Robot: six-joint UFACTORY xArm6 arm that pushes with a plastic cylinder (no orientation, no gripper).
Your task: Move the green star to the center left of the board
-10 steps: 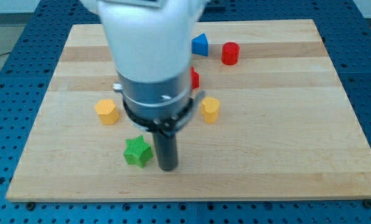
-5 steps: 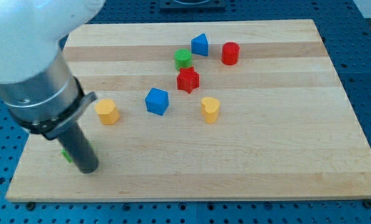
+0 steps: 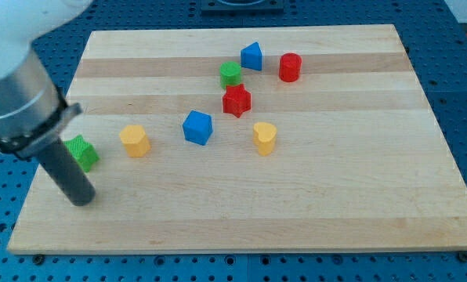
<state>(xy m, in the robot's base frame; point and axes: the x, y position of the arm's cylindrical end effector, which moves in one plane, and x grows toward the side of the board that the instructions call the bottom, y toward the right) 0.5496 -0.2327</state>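
The green star (image 3: 81,152) lies on the wooden board (image 3: 296,204) near its left edge, about mid-height, partly hidden behind my rod. My tip (image 3: 81,199) rests on the board just below the star, toward the view's bottom left. The arm's grey and white body covers the view's upper left corner.
A yellow block (image 3: 135,140) sits right of the star. A blue cube (image 3: 197,128), a yellow block (image 3: 265,137), a red star (image 3: 237,100), a green cylinder (image 3: 230,74), a blue block (image 3: 251,56) and a red cylinder (image 3: 290,67) lie toward the middle and top.
My tip swept from the board's lower middle to its lower left. The green star moved left and then up to the left edge at mid-height.
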